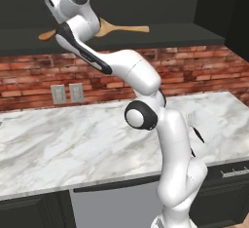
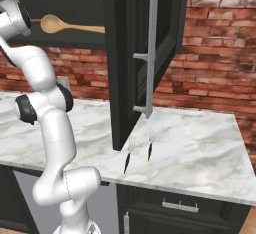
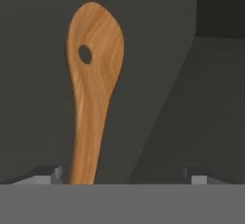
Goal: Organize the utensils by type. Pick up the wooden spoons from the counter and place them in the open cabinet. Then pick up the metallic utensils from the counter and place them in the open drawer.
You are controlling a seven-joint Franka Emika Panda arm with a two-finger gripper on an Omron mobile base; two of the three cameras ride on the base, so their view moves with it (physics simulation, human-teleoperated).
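My gripper [image 3: 123,175] is open, up at the open cabinet [image 1: 160,34], its fingertips [image 3: 50,173] spread wide. The smaller orange-brown wooden spoon [image 3: 93,89], with a hole in its bowl, lies on the dark shelf just inside my left fingertip; nothing grips it. Its tip [image 1: 47,35] shows left of the hand. The larger light-tan wooden spoon [image 1: 121,28] [image 2: 65,26] lies on the same shelf to the right. Two metallic utensils, forks [image 2: 129,155] [image 2: 150,145], lie side by side on the counter [image 2: 200,153] near its front edge. The open drawer is out of view.
The cabinet's black door [image 2: 145,53] hangs open over the counter [image 1: 73,144], just above the forks. A red brick wall [image 1: 194,71] with two outlets [image 1: 67,93] runs behind. Black lower cabinets [image 2: 175,208] sit under the counter.
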